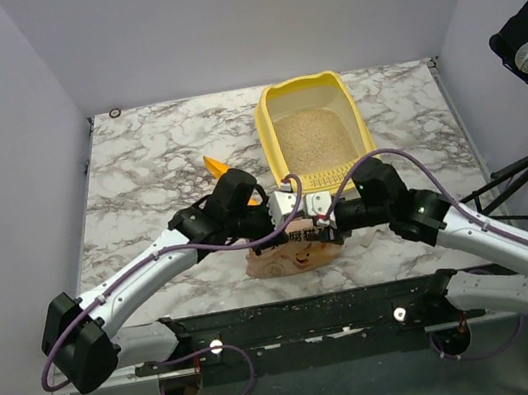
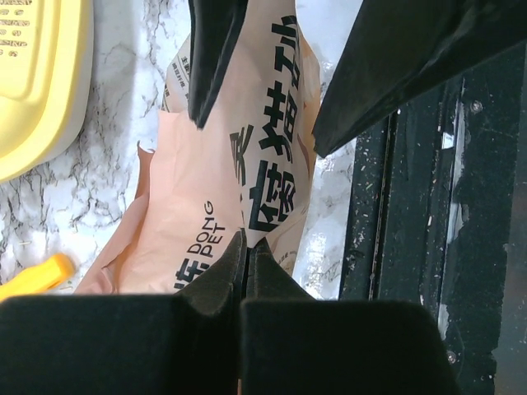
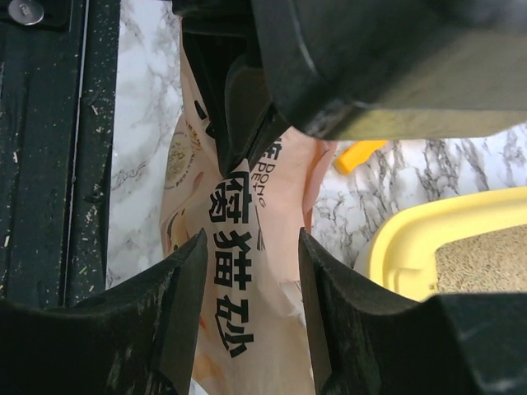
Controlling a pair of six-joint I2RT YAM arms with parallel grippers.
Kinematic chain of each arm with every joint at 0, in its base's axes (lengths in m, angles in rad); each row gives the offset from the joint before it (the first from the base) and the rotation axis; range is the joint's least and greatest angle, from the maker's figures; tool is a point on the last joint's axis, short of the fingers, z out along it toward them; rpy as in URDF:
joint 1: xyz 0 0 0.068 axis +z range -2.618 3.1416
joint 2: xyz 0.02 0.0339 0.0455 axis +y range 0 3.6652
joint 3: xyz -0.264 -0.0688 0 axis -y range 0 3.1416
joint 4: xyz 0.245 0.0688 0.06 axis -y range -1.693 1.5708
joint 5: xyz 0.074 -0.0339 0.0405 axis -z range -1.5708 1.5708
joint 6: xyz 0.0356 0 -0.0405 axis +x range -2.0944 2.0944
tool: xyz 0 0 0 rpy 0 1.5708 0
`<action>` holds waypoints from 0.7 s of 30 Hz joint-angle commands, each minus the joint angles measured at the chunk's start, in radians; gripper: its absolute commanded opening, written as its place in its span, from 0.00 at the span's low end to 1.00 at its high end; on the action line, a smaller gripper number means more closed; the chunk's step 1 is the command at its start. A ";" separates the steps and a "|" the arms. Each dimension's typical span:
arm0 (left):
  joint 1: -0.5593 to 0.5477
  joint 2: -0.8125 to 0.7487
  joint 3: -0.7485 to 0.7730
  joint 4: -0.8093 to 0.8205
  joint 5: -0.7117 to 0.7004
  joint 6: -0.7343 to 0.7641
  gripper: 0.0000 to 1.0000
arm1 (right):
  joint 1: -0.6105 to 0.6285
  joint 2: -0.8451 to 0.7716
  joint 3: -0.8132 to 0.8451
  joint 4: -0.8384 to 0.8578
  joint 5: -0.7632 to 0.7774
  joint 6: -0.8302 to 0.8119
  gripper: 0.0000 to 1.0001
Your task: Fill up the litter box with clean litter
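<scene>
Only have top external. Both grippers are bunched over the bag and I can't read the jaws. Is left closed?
Observer: Yes. In the left wrist view the left gripper has its fingers pressed together on the bag.
Operator: And right?
Observer: The right gripper is open, with one finger on each side of the bag, not clamped.
Operator: Which face of the bag is toward the wrist cams?
Observer: The printed one. Large dark characters and the words "DONG PET" read clearly in both wrist views.
</scene>
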 commanded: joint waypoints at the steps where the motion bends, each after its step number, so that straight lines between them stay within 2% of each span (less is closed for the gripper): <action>1: -0.005 -0.047 -0.014 0.072 0.050 -0.008 0.00 | -0.005 0.053 -0.009 0.030 -0.072 -0.033 0.55; 12: -0.003 -0.088 -0.032 0.092 -0.016 -0.008 0.00 | -0.004 0.130 -0.061 0.008 -0.083 0.009 0.54; 21: -0.001 -0.150 -0.055 0.093 -0.049 -0.005 0.00 | -0.013 0.208 -0.082 -0.004 0.001 0.036 0.39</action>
